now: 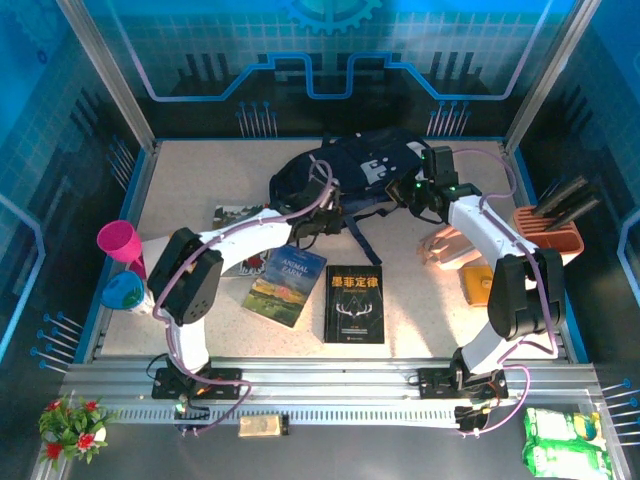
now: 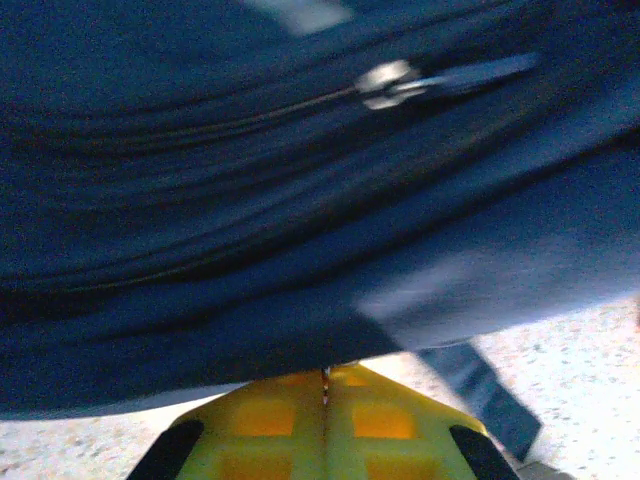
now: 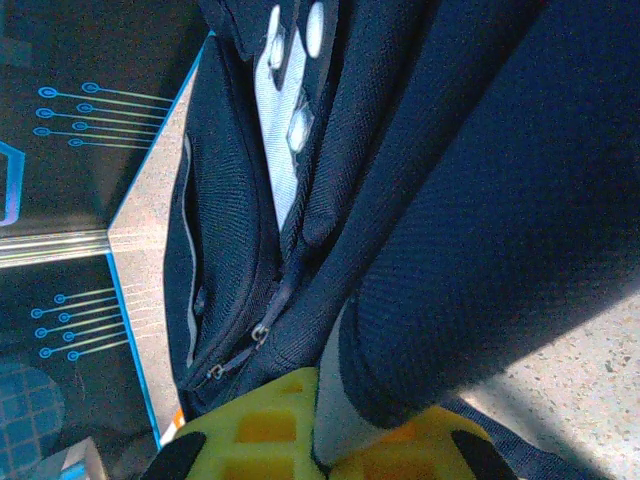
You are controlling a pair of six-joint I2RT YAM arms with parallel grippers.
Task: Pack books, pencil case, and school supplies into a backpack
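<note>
The dark navy backpack (image 1: 352, 168) lies at the back middle of the table. My left gripper (image 1: 306, 228) is at its near edge. In the left wrist view its yellow fingers (image 2: 262, 425) are pressed together at the backpack's (image 2: 250, 200) lower hem. My right gripper (image 1: 422, 190) is shut on a fold of fabric at the backpack's (image 3: 470, 180) right side. The black book (image 1: 355, 303) and the Animal Farm book (image 1: 286, 284) lie flat in front. The white-red book (image 1: 234, 214) is partly under my left arm. The pinkish pencil case (image 1: 448, 248) and an orange-yellow piece (image 1: 477, 284) lie at the right.
A salmon-orange block holder with black handles (image 1: 552, 228) stands at the right edge. A magenta cup (image 1: 118, 240) and a blue object (image 1: 124, 292) sit at the left edge. A silver zipper pull (image 2: 390, 82) shows on the backpack. Black straps trail toward the books.
</note>
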